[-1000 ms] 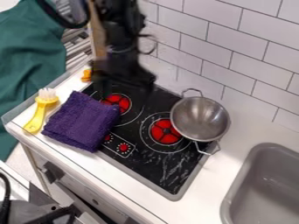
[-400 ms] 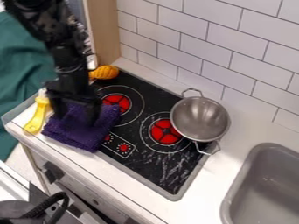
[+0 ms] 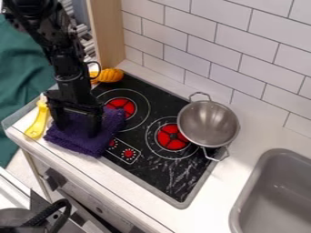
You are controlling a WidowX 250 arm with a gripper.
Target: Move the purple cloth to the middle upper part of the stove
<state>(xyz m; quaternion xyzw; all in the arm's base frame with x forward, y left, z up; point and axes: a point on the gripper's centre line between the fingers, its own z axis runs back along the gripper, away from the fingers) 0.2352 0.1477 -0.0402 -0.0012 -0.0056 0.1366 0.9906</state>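
Purple cloth (image 3: 112, 122) overlaps the stove (image 3: 148, 170); 2 red burners (image 3: 172, 142), tiled wall (image 3: 209, 48).

The purple cloth (image 3: 87, 145), thick and rough-textured, lies flat in a folded, roughly four-sided pad with soft, uneven edges. It sits across the lower left corner of the stove (image 3: 152, 169), partly on the white counter (image 3: 135, 195), its right side beside a red burner. The stove is a flat black panel with a grey rim, red burner discs and thin pale rings.
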